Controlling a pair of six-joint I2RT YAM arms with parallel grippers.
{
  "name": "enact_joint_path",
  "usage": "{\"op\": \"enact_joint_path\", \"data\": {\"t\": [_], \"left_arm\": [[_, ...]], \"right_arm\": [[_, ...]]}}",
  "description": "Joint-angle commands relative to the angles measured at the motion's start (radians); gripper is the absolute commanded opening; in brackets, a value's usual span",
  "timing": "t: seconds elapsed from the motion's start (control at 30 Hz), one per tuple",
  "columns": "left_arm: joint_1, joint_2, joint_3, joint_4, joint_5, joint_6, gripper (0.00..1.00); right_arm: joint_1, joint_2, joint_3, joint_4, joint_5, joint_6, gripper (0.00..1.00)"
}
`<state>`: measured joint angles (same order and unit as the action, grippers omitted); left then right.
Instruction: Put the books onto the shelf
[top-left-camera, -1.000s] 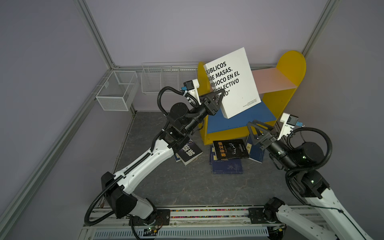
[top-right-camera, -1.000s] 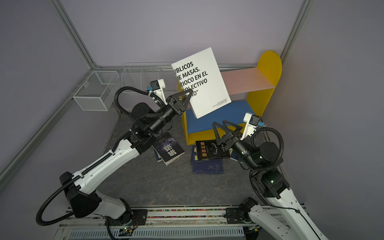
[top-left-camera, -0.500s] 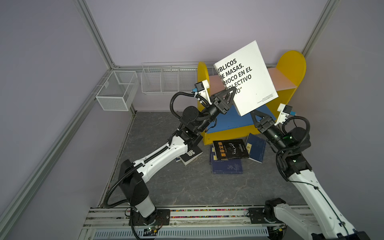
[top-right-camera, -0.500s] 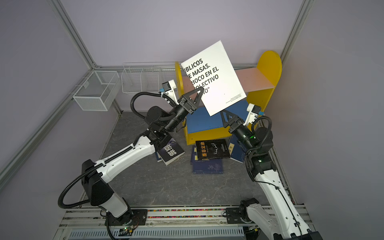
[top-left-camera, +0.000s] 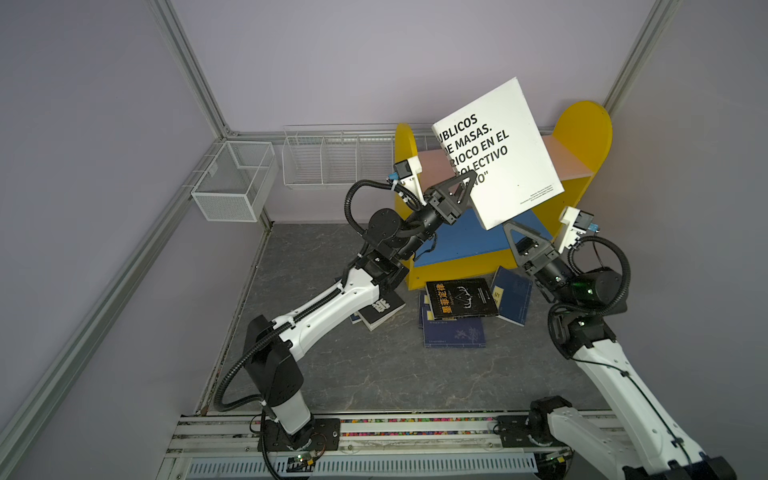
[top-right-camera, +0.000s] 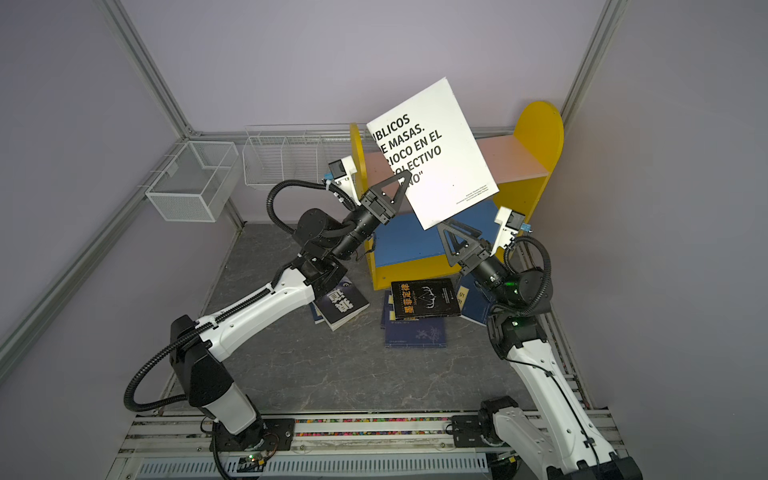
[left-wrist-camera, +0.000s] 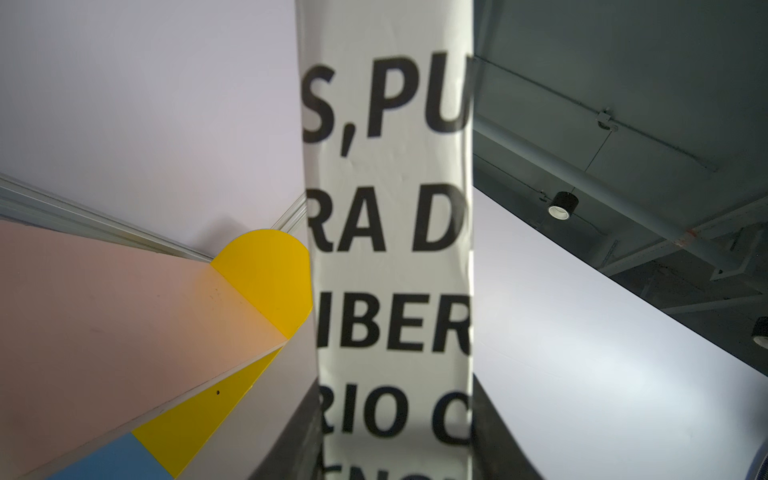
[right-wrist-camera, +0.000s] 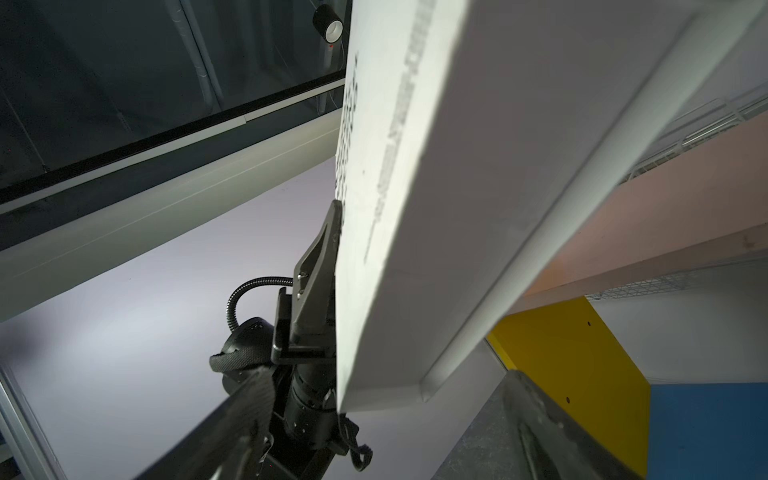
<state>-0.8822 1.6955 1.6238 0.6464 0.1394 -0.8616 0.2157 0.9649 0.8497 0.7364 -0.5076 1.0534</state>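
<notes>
Ceiling lamp (left-wrist-camera: 563, 205) beyond book (left-wrist-camera: 390, 249), wrist-view only

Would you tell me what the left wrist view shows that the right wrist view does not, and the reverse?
Left wrist only: the book's large black lettering, close up, and the round top of the yellow panel.
Right wrist only: the left gripper clamped on the book's edge, and a wire basket behind the shelf.
Both: the white book, the pink board, the blue board and yellow panel.
</notes>
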Motion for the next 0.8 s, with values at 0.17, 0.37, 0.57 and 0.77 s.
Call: {"op": "enact_joint_path", "data": {"t": [0.17, 0.37, 0.57, 0.77], "left_arm": [[-0.013, -0.003, -0.014, 0.072, 0.062, -0.102, 0.06], [-0.030, -0.014, -0.039, 0.079, 0.046, -0.089, 0.06], [-0.035, -0.014, -0.042, 0.080, 0.051, -0.090, 0.12], [-0.028, -0.032, -0.050, 0.039, 0.067, -0.059, 0.55]], "right_arm": [[-0.004, 0.057, 0.061, 0.109, 0.011, 0.105, 0.89], [0.015, 0.078, 0.061, 0.116, 0.052, 0.125, 0.97], [0.022, 0.081, 0.042, 0.101, 0.098, 0.152, 0.68], [0.017, 0.074, 0.051, 0.062, 0.062, 0.157, 0.56]]}}
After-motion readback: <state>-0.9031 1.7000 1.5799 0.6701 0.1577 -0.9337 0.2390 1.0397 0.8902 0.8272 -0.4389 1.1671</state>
